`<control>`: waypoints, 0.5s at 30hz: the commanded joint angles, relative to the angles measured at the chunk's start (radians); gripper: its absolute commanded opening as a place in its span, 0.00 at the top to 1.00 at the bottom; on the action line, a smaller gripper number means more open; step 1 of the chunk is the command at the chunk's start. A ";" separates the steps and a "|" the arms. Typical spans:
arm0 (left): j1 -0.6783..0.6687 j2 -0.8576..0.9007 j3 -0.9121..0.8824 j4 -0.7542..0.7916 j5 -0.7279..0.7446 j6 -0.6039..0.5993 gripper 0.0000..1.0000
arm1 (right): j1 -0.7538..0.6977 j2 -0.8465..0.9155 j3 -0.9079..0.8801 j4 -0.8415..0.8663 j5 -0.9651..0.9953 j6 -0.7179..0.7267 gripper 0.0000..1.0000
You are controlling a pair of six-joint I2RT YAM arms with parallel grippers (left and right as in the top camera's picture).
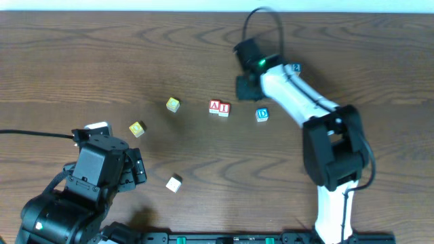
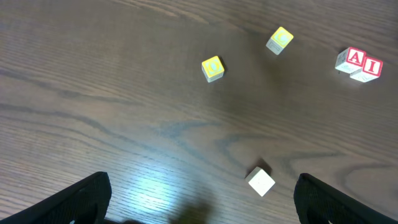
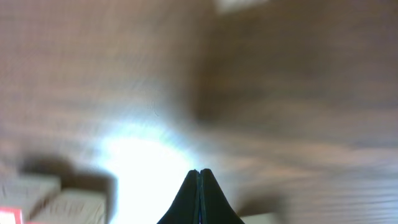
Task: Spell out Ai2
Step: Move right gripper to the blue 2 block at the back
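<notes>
A cube (image 1: 214, 106), I cube (image 1: 224, 108): lay touching, frame centre.
2 cube (image 1: 296, 68): upper right, beside right arm (image 1: 291, 89), partly hidden.
Right gripper (image 1: 245, 87): pinched closed, empty, near the pair.
Left gripper (image 2: 202, 199): spread wide, lower left.
Risk judged: an arm swing might shove the 2 cube away; D cube (image 1: 262, 114) sat near the third slot.

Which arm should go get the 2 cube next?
Right. The 2 cube lies beside the right arm, far from the left gripper; the right gripper is shut and must open first.
</notes>
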 commanded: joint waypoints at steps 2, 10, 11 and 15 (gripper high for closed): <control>0.003 0.000 -0.001 0.009 -0.019 0.003 0.05 | -0.105 0.003 0.103 -0.003 0.020 -0.022 0.99; 0.003 0.002 -0.001 0.052 -0.031 0.003 0.05 | -0.217 0.003 0.136 0.044 0.044 -0.074 0.96; 0.003 0.003 -0.001 0.053 -0.032 0.003 0.05 | -0.224 0.003 0.136 0.051 0.052 -0.074 0.95; 0.003 0.009 -0.001 0.053 -0.038 0.003 0.05 | -0.249 0.003 0.136 0.076 0.058 -0.082 0.77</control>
